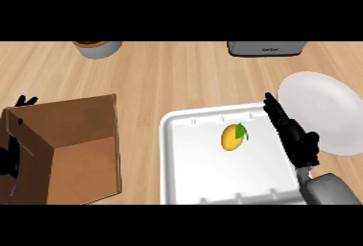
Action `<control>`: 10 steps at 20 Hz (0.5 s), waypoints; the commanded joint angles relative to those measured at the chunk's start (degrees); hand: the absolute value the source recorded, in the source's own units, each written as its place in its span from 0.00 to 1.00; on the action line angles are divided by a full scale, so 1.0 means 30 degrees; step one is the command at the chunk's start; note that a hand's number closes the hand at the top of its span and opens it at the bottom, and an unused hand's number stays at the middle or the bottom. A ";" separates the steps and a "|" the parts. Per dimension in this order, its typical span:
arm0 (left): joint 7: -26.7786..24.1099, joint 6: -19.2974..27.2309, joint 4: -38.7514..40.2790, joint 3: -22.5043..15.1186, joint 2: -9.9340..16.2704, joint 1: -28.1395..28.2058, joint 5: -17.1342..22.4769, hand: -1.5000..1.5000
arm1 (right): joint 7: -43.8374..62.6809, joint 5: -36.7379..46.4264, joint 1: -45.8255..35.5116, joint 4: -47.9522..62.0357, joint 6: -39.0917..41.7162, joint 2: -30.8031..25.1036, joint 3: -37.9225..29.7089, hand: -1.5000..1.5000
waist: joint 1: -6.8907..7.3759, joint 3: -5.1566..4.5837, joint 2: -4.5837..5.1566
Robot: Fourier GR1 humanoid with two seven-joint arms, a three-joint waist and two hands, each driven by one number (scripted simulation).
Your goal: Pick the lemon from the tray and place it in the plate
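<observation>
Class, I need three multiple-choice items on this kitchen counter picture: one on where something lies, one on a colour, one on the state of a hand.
1. Where does the yellow lemon with a green leaf lie?
A. in the white rectangular tray
B. on the white round plate
C. in the brown cardboard box

2. What colour is the round plate?
A. blue
B. white
C. black

3. What state is the right hand in?
A. curled round the lemon
B. pressing on the plate
C. open with fingers straight, holding nothing

Key: 1 A, as the lemon rests on the tray's floor near its middle. 2 B, as the plate at the counter's right shows white. 3 C, as the black fingers stretch along the tray's right edge, apart from the lemon.
</observation>
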 commanded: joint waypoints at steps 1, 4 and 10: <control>0.1070 -0.0521 -0.0560 -0.0412 -0.0720 0.0268 0.0435 0.50 | 0.0470 0.0097 0.0686 -0.2143 -0.1190 -0.1250 -0.1770 1.00 | 0.0272 0.0060 0.0364; 0.2002 -0.1134 0.0745 -0.1415 -0.2632 0.1103 0.1995 0.50 | 0.0418 0.0770 -0.0633 -0.2587 -0.4673 -0.1638 -0.4198 1.00 | -0.0601 -0.0032 0.0264; 0.3677 -0.2328 -0.0019 -0.2345 -0.4199 0.1567 0.3960 0.50 | 0.2275 0.4595 0.0177 -0.0975 -1.1346 -0.3330 -0.6645 0.00 | -0.1645 -0.0104 0.0309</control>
